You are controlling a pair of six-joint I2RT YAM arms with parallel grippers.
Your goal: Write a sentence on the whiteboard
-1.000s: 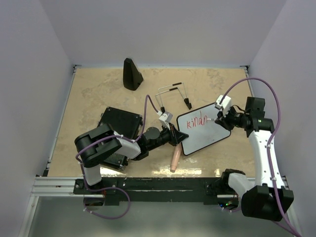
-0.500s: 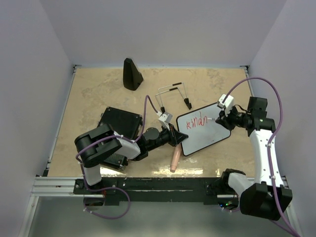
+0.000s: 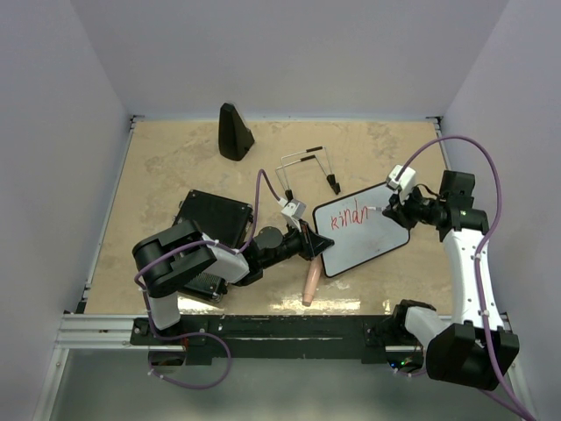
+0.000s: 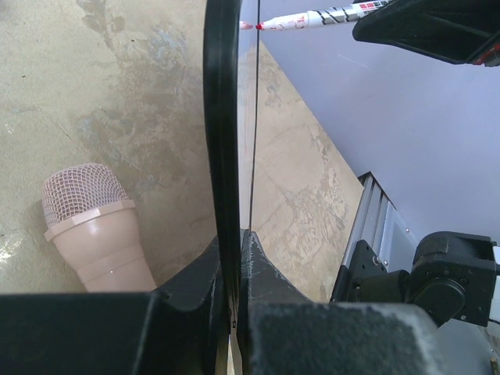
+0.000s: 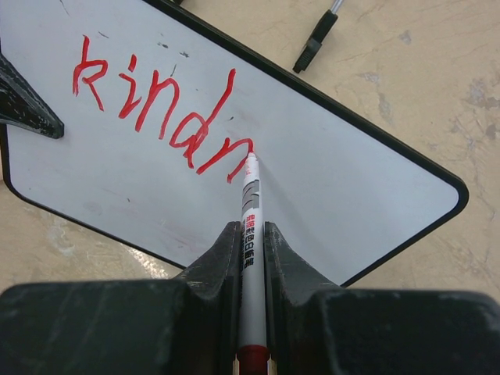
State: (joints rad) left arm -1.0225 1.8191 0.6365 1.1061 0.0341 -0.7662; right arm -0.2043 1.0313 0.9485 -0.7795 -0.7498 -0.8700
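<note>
The whiteboard is held up tilted above the table's centre right, with red letters "kindn" on it. My left gripper is shut on its left edge; the left wrist view shows the black frame edge-on between the jaws. My right gripper is shut on a white red-ink marker. The marker tip touches the board at the end of the last "n". The marker also shows in the left wrist view.
A pink microphone-shaped object lies just in front of the board. A black ribbed case sits under the left arm. Black wire stand legs lie behind the board. A black cone stands at the back.
My right gripper and marker have shifted slightly right along the board, at the end of the second "n". The left gripper and board have not moved.
</note>
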